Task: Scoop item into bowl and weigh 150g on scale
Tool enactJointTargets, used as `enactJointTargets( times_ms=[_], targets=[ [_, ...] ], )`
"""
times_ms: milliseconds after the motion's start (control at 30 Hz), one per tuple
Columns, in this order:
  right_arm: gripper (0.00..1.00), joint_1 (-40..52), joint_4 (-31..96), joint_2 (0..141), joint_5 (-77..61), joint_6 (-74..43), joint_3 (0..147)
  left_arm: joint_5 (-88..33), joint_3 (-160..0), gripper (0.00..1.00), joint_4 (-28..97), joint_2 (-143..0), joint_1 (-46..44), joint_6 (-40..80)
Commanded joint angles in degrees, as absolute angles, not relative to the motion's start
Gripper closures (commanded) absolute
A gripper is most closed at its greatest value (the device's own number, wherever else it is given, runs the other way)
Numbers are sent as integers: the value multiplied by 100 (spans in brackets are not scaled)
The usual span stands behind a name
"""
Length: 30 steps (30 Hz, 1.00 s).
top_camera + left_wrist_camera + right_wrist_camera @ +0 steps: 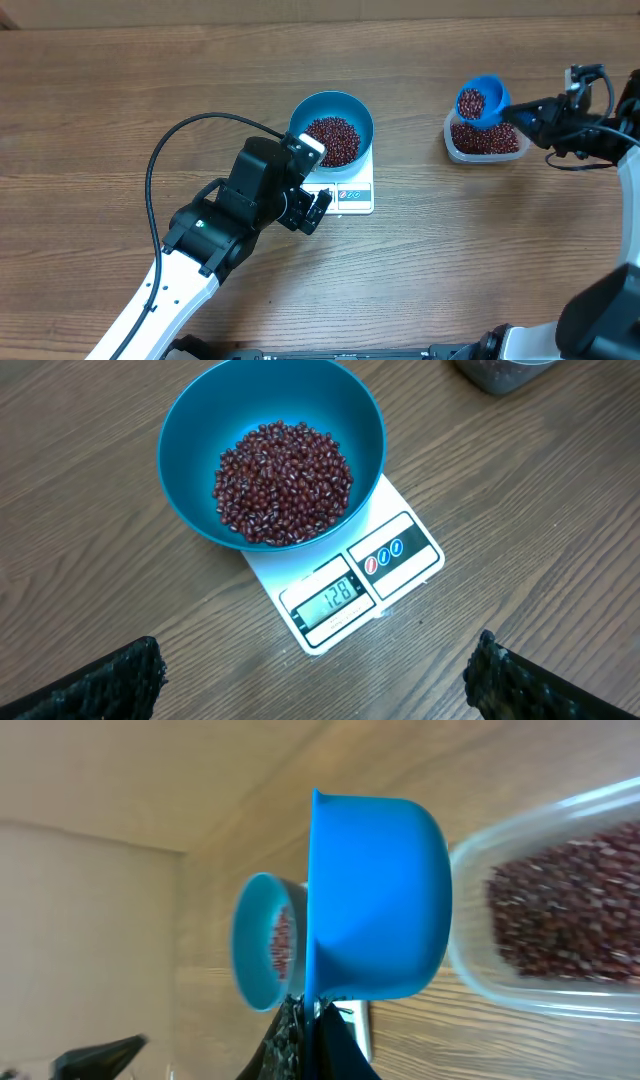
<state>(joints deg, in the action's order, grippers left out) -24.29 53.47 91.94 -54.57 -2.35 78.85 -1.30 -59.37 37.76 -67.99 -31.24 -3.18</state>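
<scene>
Shows red-brown beans (331, 139) heaped in the blue bowl (352, 108) at centre of the overhead frame, atop the white scale (352, 196). Finds the left gripper (318, 678) just lower left, jaws spread wide, empty. Finds the right gripper (520, 112) at upper right, clamped on a bean-filled blue scoop (482, 100) at the clear tub (487, 150).

Open table (410, 90) separates the bowl (345, 101) from the tub (452, 150); the left arm (240, 200) crowds the scale (355, 197) at its display edge.
</scene>
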Motion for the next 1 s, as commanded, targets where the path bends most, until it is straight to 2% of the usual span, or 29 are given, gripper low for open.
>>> enactJointTargets(
  times_ms=[0, 400, 767, 967],
  targets=[
    [96, -2392, 5328, 8715, -5946, -217, 8001, -130, -5951, 0, 3767, -6722, -3114, -368],
    [96, -1317, 5277, 8197, -5918, -344, 8001, -130, -5951, 0, 3767, -6722, -3114, -368],
    [96, -139, 4805, 8200, -5332, -364, 8001, -130, -5951, 0, 3767, -6722, -3114, -368],
    [96, 325, 4672, 8200, -4582, -622, 8001, -130, -5951, 0, 3767, -6722, -3114, -368]
  ],
)
